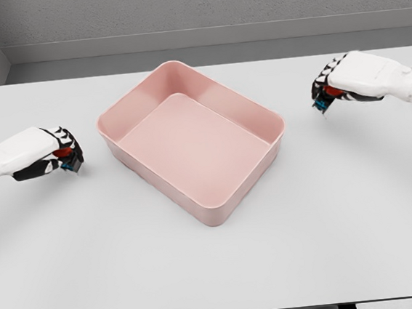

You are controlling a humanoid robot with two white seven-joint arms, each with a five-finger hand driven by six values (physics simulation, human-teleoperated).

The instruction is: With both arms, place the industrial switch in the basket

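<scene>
A pink rectangular basket sits at an angle in the middle of the white table, with nothing inside. My left hand hovers at the table's left, its fingers curled around a small dark industrial switch with red and blue parts. My right hand is at the far right, its fingers likewise curled around a second small switch showing red and blue. Both hands are well outside the basket, one on each side. The fingers hide most of each switch.
The white table stretches wide in front of the basket. A grey wall runs behind its far edge.
</scene>
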